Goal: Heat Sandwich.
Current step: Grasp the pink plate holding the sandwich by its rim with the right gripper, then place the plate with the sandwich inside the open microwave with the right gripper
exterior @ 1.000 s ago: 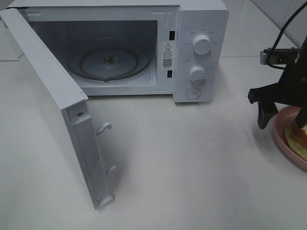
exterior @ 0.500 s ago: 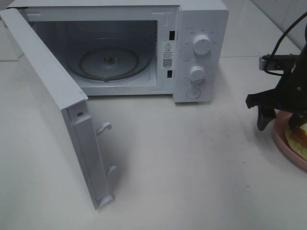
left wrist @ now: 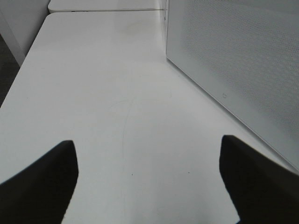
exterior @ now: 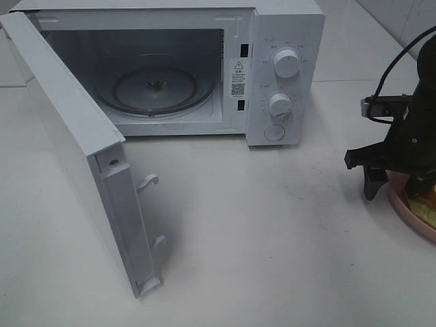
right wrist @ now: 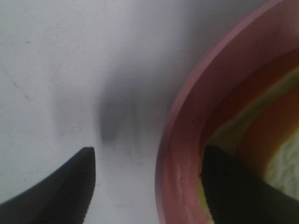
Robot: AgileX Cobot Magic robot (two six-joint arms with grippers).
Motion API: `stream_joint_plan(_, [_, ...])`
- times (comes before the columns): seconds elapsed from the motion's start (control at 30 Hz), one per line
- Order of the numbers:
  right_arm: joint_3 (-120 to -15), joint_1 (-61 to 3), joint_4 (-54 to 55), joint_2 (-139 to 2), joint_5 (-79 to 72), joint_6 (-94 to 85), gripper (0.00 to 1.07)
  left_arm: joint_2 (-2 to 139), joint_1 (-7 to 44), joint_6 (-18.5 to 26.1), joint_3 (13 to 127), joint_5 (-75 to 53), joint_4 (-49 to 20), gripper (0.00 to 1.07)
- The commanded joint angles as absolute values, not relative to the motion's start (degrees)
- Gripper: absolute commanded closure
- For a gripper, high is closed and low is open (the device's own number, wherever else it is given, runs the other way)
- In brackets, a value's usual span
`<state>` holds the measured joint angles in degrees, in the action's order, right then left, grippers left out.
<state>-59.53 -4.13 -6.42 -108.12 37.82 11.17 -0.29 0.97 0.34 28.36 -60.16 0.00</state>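
Observation:
At the right edge of the exterior view the sandwich, pale bread with a yellow-green layer, lies on a round pink plate. My right gripper hangs low over the plate's left rim, open. In the right wrist view its jaws straddle the plate rim: one finger stands over the bare table outside, the other inside the plate against the sandwich. The outer finger is clear of the rim. My left gripper is open over bare table with nothing between its fingers; it is out of the exterior view.
The white microwave stands at the back, its door swung wide toward the front left. A glass turntable sits inside. The door's outer face shows beside my left gripper.
My right gripper has come down and slightly left onto the plate's rim, and its jaws have narrowed a little. The left gripper has not moved.

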Motion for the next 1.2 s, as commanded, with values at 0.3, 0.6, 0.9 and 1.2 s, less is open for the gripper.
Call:
stream_joint_plan(0.3, [-59.2, -4.0, -10.0, -111.6, 36.3, 14.2, 0.49, -1.5, 1.0, 0.3, 28.2, -59.4, 0.0, 0.3])
stream_joint_plan(0.6, [-59.2, -4.0, -11.6, -113.4, 36.3, 15.8, 0.69, -1.5, 1.0, 0.3, 28.2, -59.4, 0.0, 0.3])
stream_joint_plan(0.9, [-59.2, -4.0, -13.3, -113.4, 38.3, 15.5, 1.07, -1.5, 1.0, 0.3, 28.2, -59.4, 0.0, 0.3])
stream_joint_plan(1.2, [-59.2, -4.0, -14.4, -113.4, 39.0, 15.5, 1.07, -1.5, 1.0, 0.3, 28.2, -59.4, 0.0, 0.3])
